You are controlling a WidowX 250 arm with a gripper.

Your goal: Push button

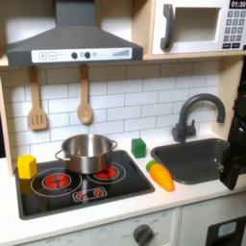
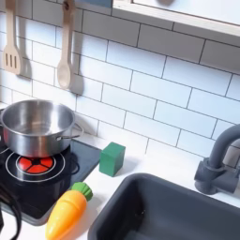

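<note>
Buttons appear in three places in the first exterior view: a row of dark buttons (image 1: 75,56) on the front of the grey range hood, a keypad (image 1: 233,27) on the microwave at top right, and small red controls (image 1: 89,193) on the stove's front edge. My gripper (image 1: 232,165) is a dark shape at the first exterior view's right edge, over the right end of the sink (image 1: 192,154). It is cut off by the frame, so I cannot make out its fingers. It is far from all the buttons.
A steel pot (image 1: 86,151) (image 2: 36,127) sits on the stove. A yellow block (image 1: 27,166) lies on the stove's left corner, and a green block (image 1: 139,147) (image 2: 112,157) and toy carrot (image 1: 160,175) (image 2: 68,211) lie on the counter. A faucet (image 1: 197,110) (image 2: 221,159) stands behind the sink. A spatula (image 1: 36,101) and wooden spoon (image 1: 85,96) hang on the wall.
</note>
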